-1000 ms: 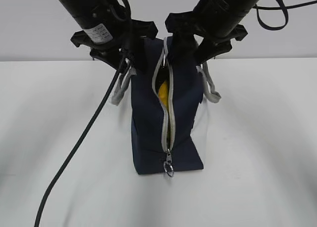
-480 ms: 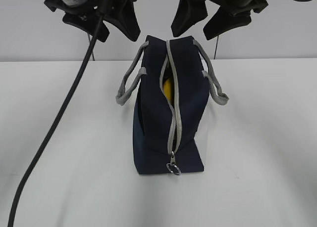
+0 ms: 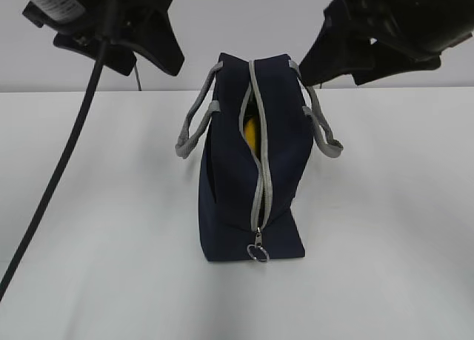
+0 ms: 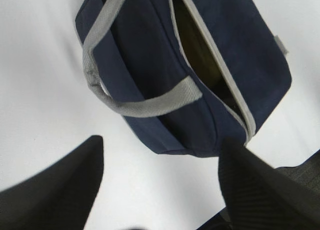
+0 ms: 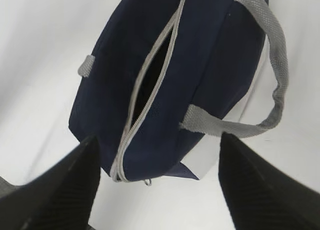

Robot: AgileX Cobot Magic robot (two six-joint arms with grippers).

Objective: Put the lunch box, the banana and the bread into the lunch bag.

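The navy lunch bag (image 3: 229,199) stands upright mid-table, its grey zipper closed only near the ring pull (image 3: 258,252). Through the gap above shows the yellow banana (image 3: 252,132). The lunch box and the bread are hidden. My left gripper (image 3: 111,44) hangs open and empty above the bag's left. Above its right, my right gripper (image 3: 344,70) is likewise open and empty. The left wrist view has the left gripper (image 4: 160,142) over bare table beside the lunch bag (image 4: 150,74). The right wrist view looks past the right gripper (image 5: 159,139) at the lunch bag (image 5: 200,64); its slit is dark.
Grey webbing handles droop on the bag's left (image 3: 194,125) and right (image 3: 324,129). A black cable (image 3: 59,177) hangs from the left arm across the table's left side. The white table (image 3: 385,266) stretches around the bag, with a pale wall behind.
Both grippers opened off the bag's top, rose and drew apart to either side. The handles fell loose and the bag settled upright.
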